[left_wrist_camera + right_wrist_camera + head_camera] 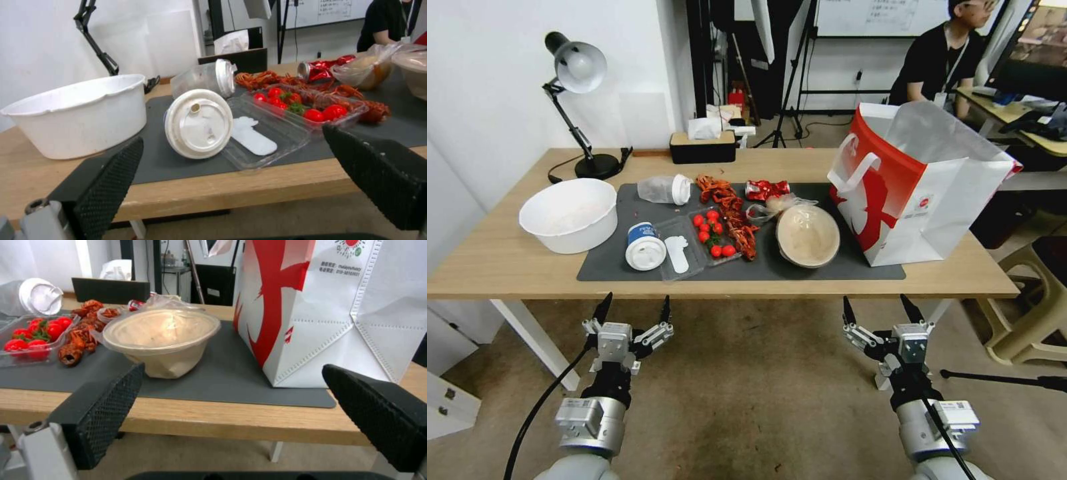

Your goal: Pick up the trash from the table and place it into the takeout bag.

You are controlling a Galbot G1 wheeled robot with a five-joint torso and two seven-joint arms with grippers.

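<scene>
Trash (pixel 808 235) is lying on the worktop (pixel 507 260), takeout bag (pixel 924 193) at 3 o'clock; left pincer (pixel 632 312) and right pincer (pixel 878 311) are hovering released at 6 o'clock.

— What litter lies on the table (pixel 507 260)?
— Lidded cup (pixel 645 247) tipped at nine o'clock on the mat, beige bowl (pixel 808 235) centre, crushed can (pixel 766 189) at twelve.
— The takeout bag (pixel 920 187)?
— Upright, open, three o'clock.

The right claw (pixel 231 400) is hovering spread before the surface (pixel 222 426), facing the beige bowl (pixel 162 340) sitting beside the takeout bag (pixel 329 313).
</scene>
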